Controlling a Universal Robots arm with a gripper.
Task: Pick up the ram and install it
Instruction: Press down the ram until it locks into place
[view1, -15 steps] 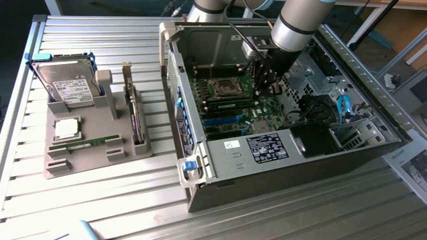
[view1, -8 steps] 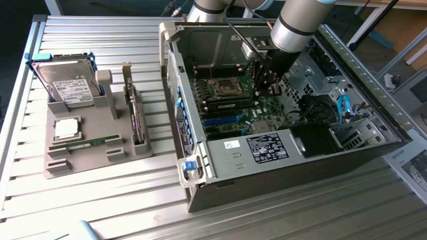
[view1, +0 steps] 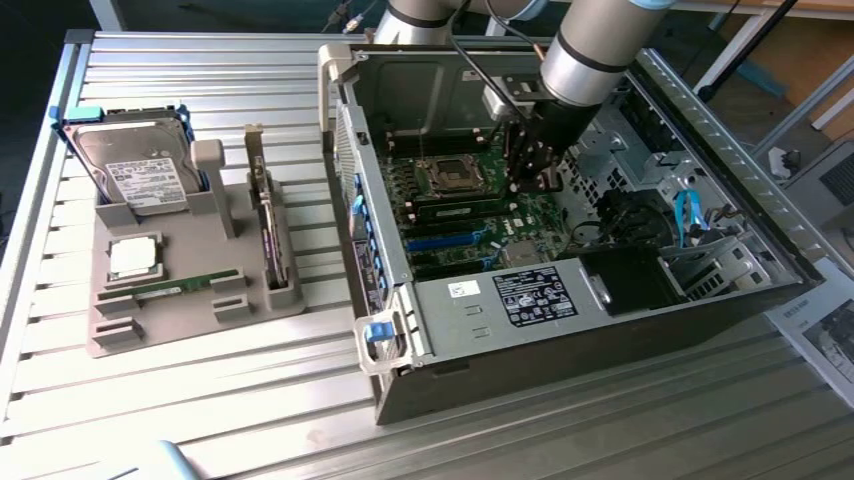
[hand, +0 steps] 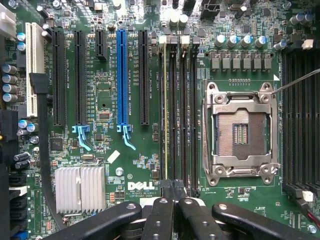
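The ram (view1: 176, 288), a thin green stick, lies flat in the grey holder (view1: 160, 320) at the exterior view's left, far from the arm. My gripper (view1: 537, 178) hangs inside the open computer case (view1: 561, 300), low over the motherboard (view1: 467, 215) beside the processor socket (view1: 447, 175). In the wrist view the gripper (hand: 172, 192) is shut, its black fingers (hand: 159, 215) pressed together with nothing visible between them, right over the end of the black memory slots (hand: 179, 110). A thin pale edge (hand: 165, 100) runs along one slot; I cannot tell if it is a seated stick.
The holder also carries a hard drive (view1: 134, 170), a square silver processor (view1: 134, 257) and an upright card (view1: 274, 240). Case walls surround the arm, with cables and a drive cage (view1: 681, 240) to the exterior view's right. The empty socket (hand: 240, 131) lies beside the slots.
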